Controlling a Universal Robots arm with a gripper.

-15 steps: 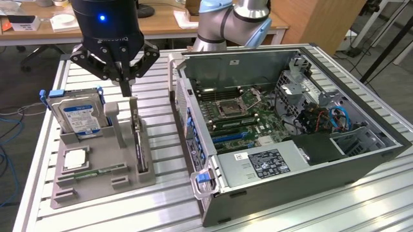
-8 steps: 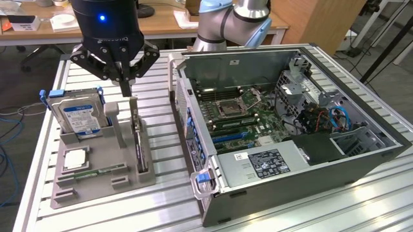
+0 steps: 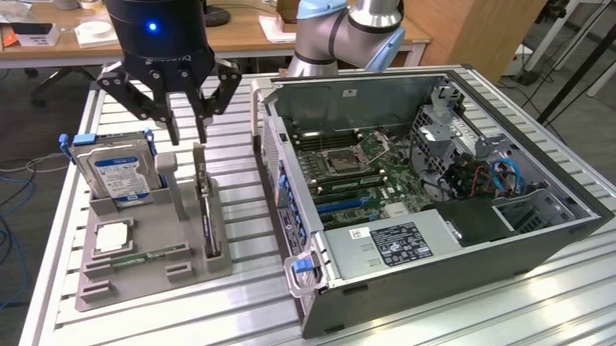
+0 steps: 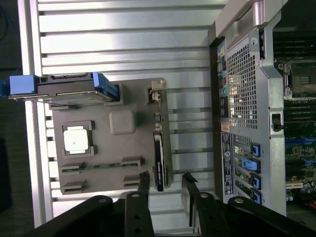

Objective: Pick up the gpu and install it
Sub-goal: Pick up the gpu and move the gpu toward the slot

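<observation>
**Gpu** (image 3: pixel 205 209): stands on edge in slot of grey holder (image 3: pixel 144 277), on tabletop (image 3: pixel 241 310), just beside open PC case (image 3: pixel 462 270). Not lifted.
**Hand** (image 3: pixel 187 133): fingers apart, empty, hovers over one end of gpu.
**Hard drive** (image 3: pixel 115 173): upright, same holder, at exterior view's left of gpu.

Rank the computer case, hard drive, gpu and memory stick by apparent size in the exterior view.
1. computer case
2. hard drive
3. gpu, which stands edge-on, so its order against the hard drive is unsure
4. memory stick
</observation>
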